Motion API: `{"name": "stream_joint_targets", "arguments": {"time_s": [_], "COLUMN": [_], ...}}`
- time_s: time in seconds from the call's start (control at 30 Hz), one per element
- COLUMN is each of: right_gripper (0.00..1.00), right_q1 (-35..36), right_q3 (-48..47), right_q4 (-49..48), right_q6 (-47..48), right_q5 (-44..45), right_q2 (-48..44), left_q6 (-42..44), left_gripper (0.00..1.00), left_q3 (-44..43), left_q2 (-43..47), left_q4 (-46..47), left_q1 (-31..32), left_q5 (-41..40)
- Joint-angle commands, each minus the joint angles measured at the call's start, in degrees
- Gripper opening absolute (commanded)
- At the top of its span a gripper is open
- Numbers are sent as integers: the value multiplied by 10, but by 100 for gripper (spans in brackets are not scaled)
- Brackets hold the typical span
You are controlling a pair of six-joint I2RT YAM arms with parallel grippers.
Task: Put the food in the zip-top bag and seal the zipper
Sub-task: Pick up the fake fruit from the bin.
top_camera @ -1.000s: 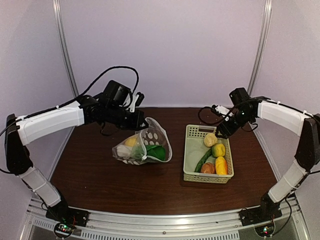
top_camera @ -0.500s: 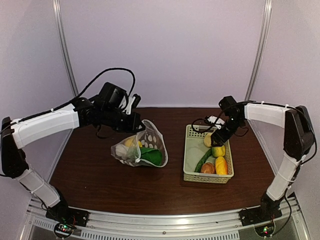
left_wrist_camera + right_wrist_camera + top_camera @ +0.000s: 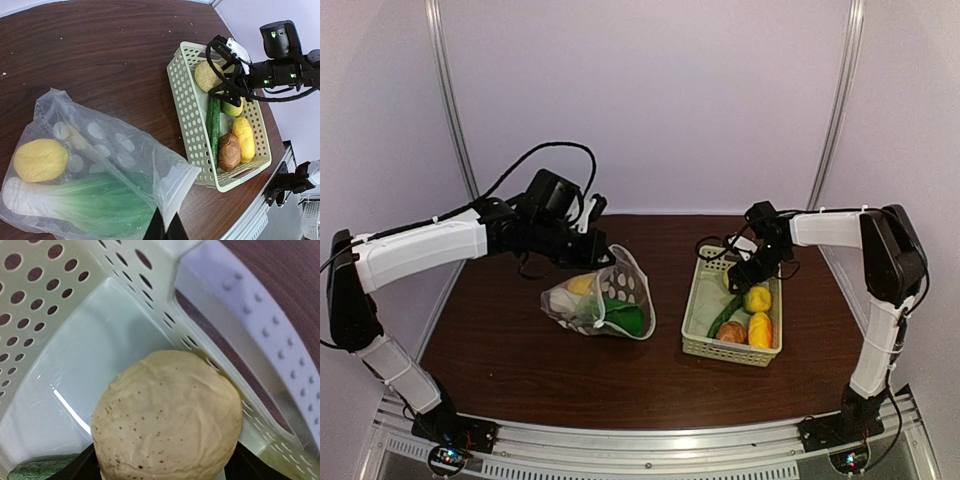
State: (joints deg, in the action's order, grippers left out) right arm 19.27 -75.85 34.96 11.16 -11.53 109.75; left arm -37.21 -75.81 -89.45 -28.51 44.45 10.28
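Note:
The clear dotted zip-top bag [image 3: 605, 300] lies on the table with a yellow lemon [image 3: 40, 160] and the green leafy vegetable [image 3: 85, 210] inside. My left gripper [image 3: 603, 258] is shut on the bag's mouth edge by the zipper strip [image 3: 192, 187] and lifts it. My right gripper [image 3: 742, 272] is down in the far end of the pale green basket [image 3: 692, 300]. Its fingers [image 3: 80, 465] are on both sides of a pale round piece [image 3: 167, 415]. Also in the basket are a green cucumber [image 3: 212, 122], a yellow-green lemon [image 3: 757, 298], an orange-yellow piece [image 3: 760, 328] and a brown piece [image 3: 732, 332].
The basket stands right of the bag on the brown table. Its perforated wall [image 3: 50, 290] and rim [image 3: 260, 340] closely surround the right gripper. Metal rails run along the table's near edge [image 3: 650, 440].
My right gripper has moved left and down into the basket's far end and is still open round the pale round piece. The basket has shifted slightly left. The left gripper still holds the bag's mouth.

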Motion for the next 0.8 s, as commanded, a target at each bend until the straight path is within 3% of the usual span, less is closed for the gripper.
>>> {"name": "stream_joint_targets", "arguments": {"time_s": [0.0, 0.2, 0.43, 0.77], "right_gripper": [80, 77, 56, 54], "right_q1": [2, 2, 5, 4], "right_q3": [4, 27, 23, 78], "right_q4": [-48, -96, -90, -73], "right_q6": [-35, -50, -64, -37], "right_q5": [-15, -2, -28, -88], "right_q2": [-3, -18, -18, -171], "left_q6": [-6, -7, -7, -7], "left_gripper": [0, 0, 0, 0], "left_q3": [0, 3, -8, -13], "left_q2": [-5, -10, -24, -19], "left_q4": [22, 25, 22, 11], "left_q1": [-4, -4, -4, -5], "left_q5": [10, 22, 33, 12]}}
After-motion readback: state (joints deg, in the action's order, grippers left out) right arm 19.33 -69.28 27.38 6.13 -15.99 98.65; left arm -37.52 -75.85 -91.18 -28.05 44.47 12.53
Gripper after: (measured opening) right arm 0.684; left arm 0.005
